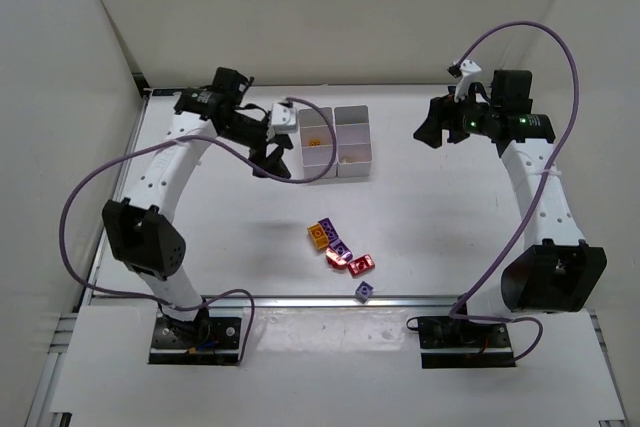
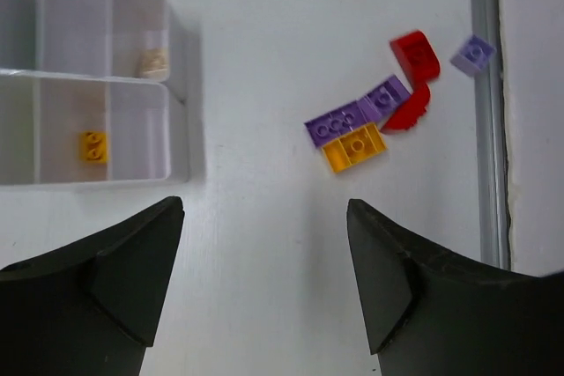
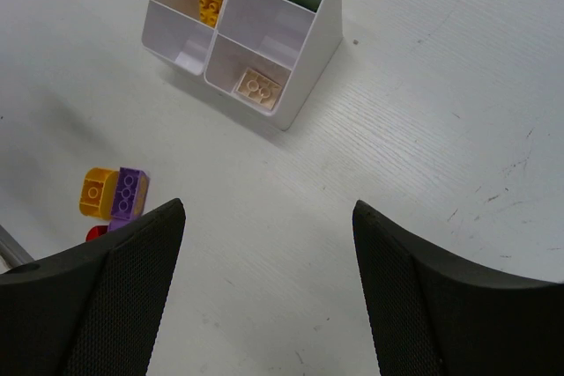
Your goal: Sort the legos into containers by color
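Left gripper (image 2: 264, 217) stood wide, nothing between its fingers, hovering just beside the white bins (image 2: 179, 112). Right gripper (image 3: 269, 213) was also wide and empty, off to the right of the bins and apart from the work.

I judged the step in hand to be a fresh pick by the left arm. One bin held an orange piece (image 2: 93, 146) and another a tan piece (image 2: 154, 63), so the loose orange brick (image 2: 353, 147) looked the sensible target.

To do it well:
- The brick's long side touched a purple brick (image 2: 335, 125), so I would set the fingers over its short ends.
- I would turn the wrist slightly to match its tilt.
- I would come straight down and close slowly, so the neighbour was not dragged along.

The loose bricks lay on the table (image 2: 264, 24), well apart from the left gripper, between the bins and the arm bases. Two red bricks (image 2: 416, 55) sat at the far end of the cluster. A lone purple brick (image 2: 473, 54) lay just beside them, near the table's edge.
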